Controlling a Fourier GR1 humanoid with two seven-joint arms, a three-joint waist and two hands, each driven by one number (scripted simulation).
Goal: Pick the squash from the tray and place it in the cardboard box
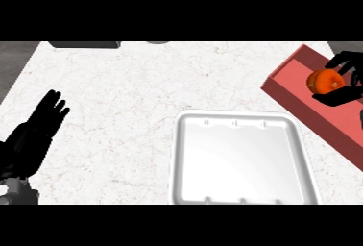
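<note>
Right hand [347, 61]: at the view's upper right edge, partly cut off by it. Its fingers arch over the top of the squash and its thumb lies below it, so the hand is curled round the squash.
Squash [325, 81]: orange and round, held between the right hand's fingers and thumb. It shows against the inside of the box, near the box's far end. Whether it touches the box's floor cannot be told.
Box [333, 115]: red and long, lying at a slant along the right side of the counter. Its near wall is darker than its floor, and its right part runs out of view.
Tray [241, 158]: white, with rounded corners and a raised rim. It sits at the lower middle, just left of the box, well apart from the squash.
Counter [142, 86]: white with faint veining; it bears both tray and box.
Left hand [39, 129]: at the left edge, resting, fingers straight and pointing up the view, holding nothing and well apart from the tray.
Left forearm [18, 192]: grey, at the lower left corner.
Dark shape [83, 44]: at the counter's far edge, upper left, too cut off to name.
</note>
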